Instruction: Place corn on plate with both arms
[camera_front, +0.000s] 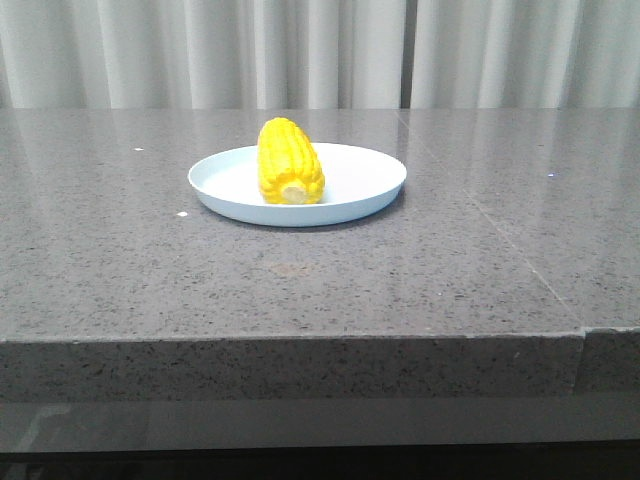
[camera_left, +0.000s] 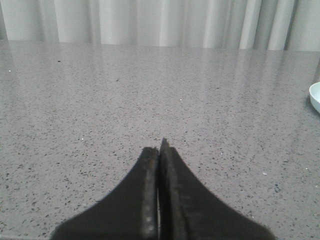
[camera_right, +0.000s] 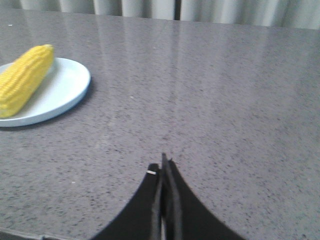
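Note:
The yellow corn (camera_front: 289, 163) lies on the pale blue-white plate (camera_front: 360, 180) in the middle of the grey stone table, its beige stub end toward the front. The right wrist view shows the corn (camera_right: 24, 79) on the plate (camera_right: 62, 87) some way off from my right gripper (camera_right: 162, 167), which is shut and empty over bare table. My left gripper (camera_left: 159, 148) is shut and empty over bare table; only the plate's rim (camera_left: 315, 97) shows at that view's edge. Neither arm shows in the front view.
The table's front edge (camera_front: 290, 340) runs across the front view, with a seam at the right (camera_front: 583, 335). White curtains (camera_front: 320, 50) hang behind the table. A small white speck (camera_front: 182, 214) lies left of the plate.

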